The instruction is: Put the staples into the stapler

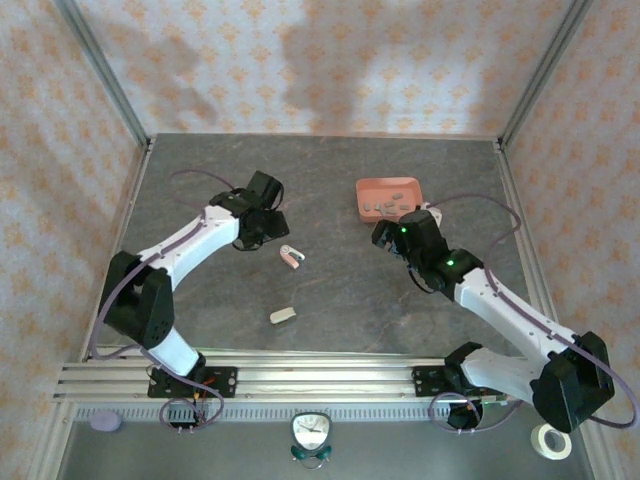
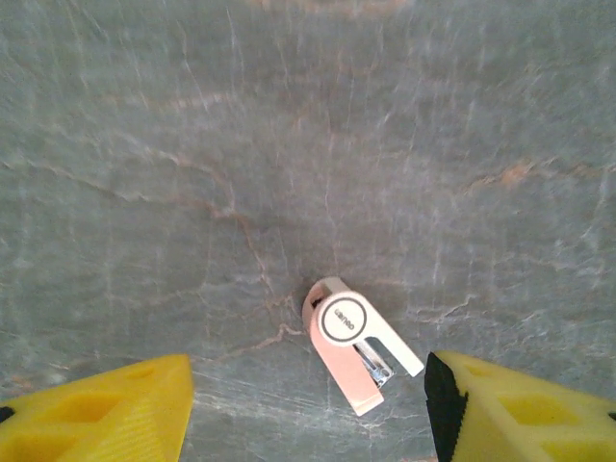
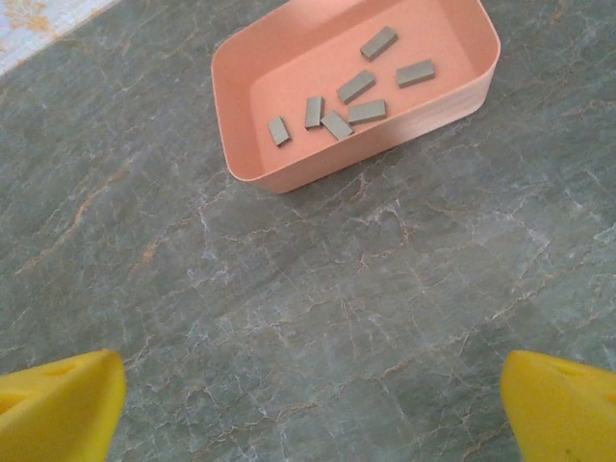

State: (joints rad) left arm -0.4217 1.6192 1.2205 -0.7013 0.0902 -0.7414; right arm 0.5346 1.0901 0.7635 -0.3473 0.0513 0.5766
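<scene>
The left arm is reaching forward and inward over the table [image 1: 340, 290]. Its left gripper [image 2: 308, 423] is pointing down over the pink-and-white stapler [image 2: 348, 348], which is lying on the table, and the jaws are standing apart with nothing gripped. The right arm is stretching toward the salmon-pink tray [image 3: 289, 178], with the right gripper [image 3: 308, 414] hanging wide open just short of it. The staples [image 3: 355, 86] are lying loose inside the tray.

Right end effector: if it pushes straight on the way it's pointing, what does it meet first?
Probably the bare grey table just ahead of the right end effector, though depth is unclear. Farther along that line sits the salmon tray holding the staples, nothing in between.
</scene>
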